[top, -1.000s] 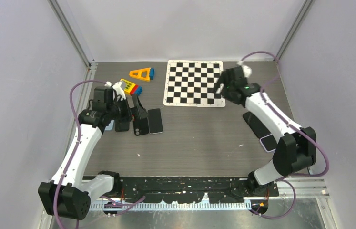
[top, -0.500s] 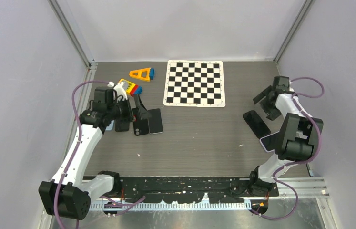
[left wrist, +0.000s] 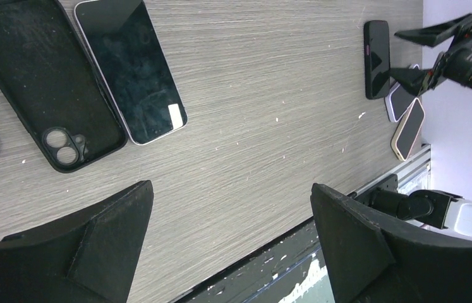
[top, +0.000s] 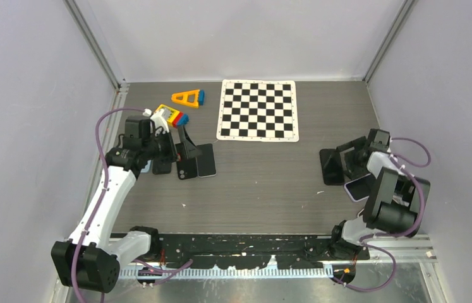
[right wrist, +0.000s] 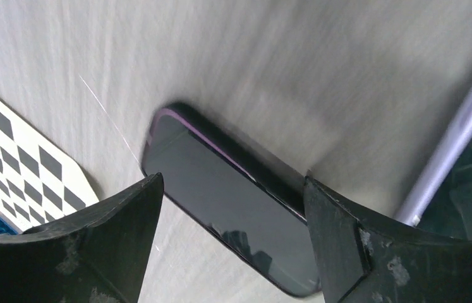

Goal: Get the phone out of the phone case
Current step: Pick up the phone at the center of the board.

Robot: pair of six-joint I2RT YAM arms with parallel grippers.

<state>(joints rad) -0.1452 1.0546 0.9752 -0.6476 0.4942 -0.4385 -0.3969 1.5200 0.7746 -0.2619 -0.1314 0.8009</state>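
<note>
Right gripper (right wrist: 230, 183): jaws spread wide, grasping nothing. The cased phone (right wrist: 233, 202), dark with a purple rim, lies flat on the table (right wrist: 284, 63) just ahead, centred between the fingers. Contact cannot be told.

Left gripper (left wrist: 230, 196): released, empty. An empty case (left wrist: 43, 82) and a bare phone (left wrist: 132, 66) lie side by side ahead of it.

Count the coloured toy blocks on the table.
2. An orange triangular block with a blue end lies left of the checkerboard; a yellow, red and blue block lies just nearer. More may be hidden from view.
</note>
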